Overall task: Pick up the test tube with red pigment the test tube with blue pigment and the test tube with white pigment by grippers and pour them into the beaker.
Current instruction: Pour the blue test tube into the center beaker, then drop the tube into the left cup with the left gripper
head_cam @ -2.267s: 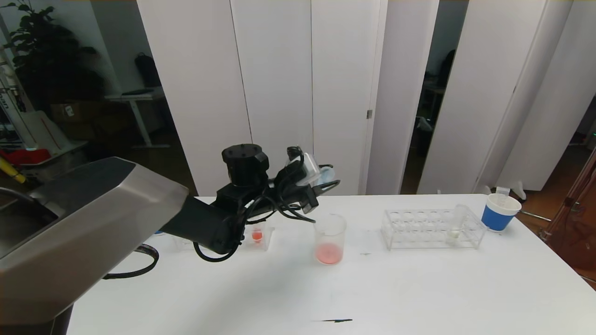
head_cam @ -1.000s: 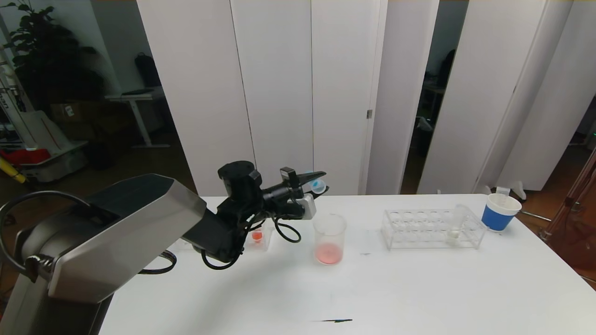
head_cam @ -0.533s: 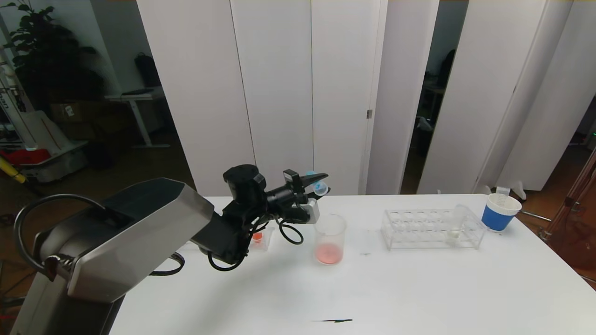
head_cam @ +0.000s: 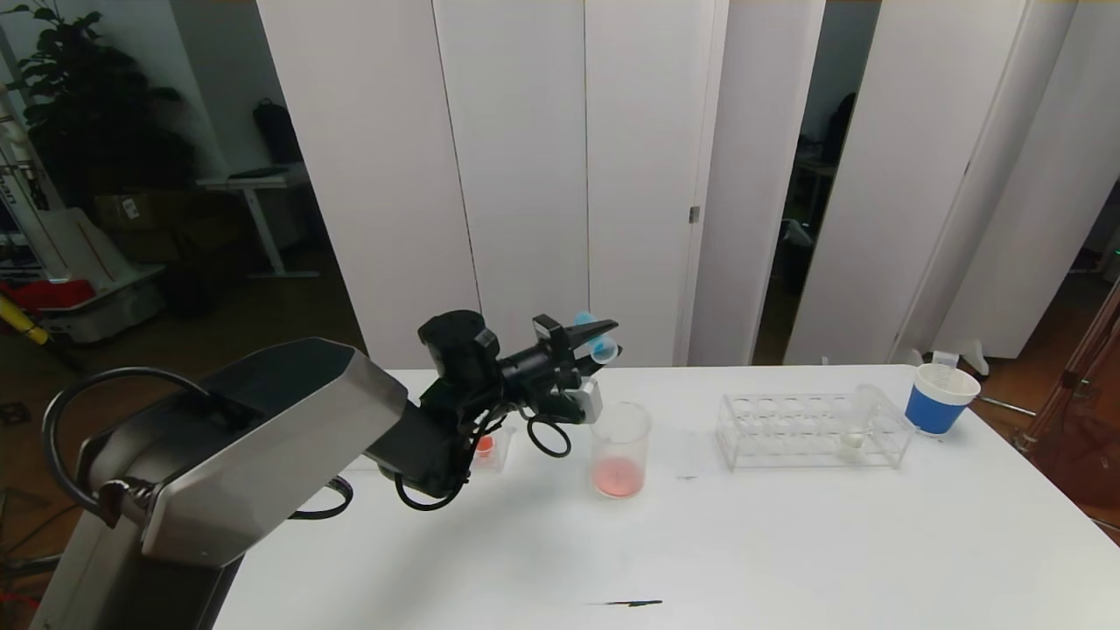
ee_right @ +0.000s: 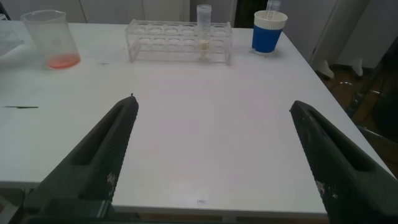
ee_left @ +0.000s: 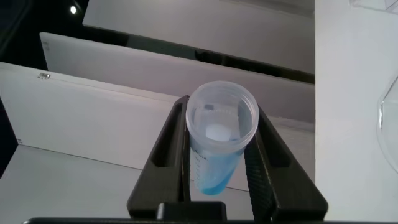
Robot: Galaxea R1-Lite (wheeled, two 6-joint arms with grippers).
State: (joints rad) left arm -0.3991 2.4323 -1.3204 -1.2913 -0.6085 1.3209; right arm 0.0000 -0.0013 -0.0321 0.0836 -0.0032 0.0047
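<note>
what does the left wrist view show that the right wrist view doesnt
Only the left wrist view: the left gripper shut on the test tube with blue pigment, seen from its open mouth, blue liquid at the bottom.

Only the right wrist view: the open right gripper low over the near table edge, the clear rack holding the test tube with white pigment, and a blue-sleeved paper cup.

Both: the white table and the beaker, only its edge in the left wrist view.
</note>
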